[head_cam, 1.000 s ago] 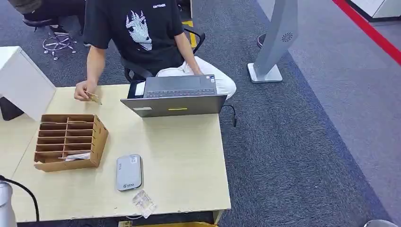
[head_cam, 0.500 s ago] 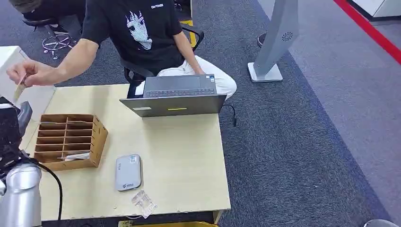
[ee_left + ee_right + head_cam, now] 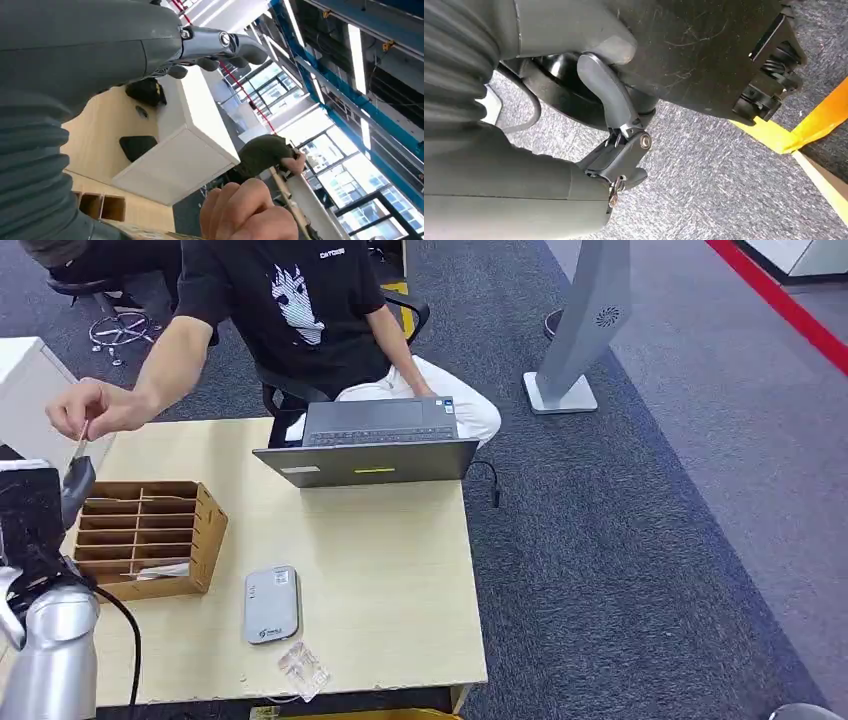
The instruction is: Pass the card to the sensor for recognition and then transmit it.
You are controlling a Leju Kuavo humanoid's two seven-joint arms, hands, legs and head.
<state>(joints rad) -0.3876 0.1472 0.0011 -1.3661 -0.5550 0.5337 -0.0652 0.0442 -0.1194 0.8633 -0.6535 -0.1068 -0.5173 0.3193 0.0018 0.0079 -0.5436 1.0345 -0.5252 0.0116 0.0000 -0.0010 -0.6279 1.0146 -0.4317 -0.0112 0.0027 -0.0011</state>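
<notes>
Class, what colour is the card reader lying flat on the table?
Light grey card reader, clearest in the head view.

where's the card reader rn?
Head view: the grey card reader lies flat near the table's front edge, right of the cardboard organizer.

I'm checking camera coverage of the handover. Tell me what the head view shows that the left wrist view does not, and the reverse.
Only the head view shows the laptop and the grey sensor on the table. Only the left wrist view shows ceiling lights and windows. Both share the left hand, the person's hand, the white box and the cardboard organiser.
</notes>
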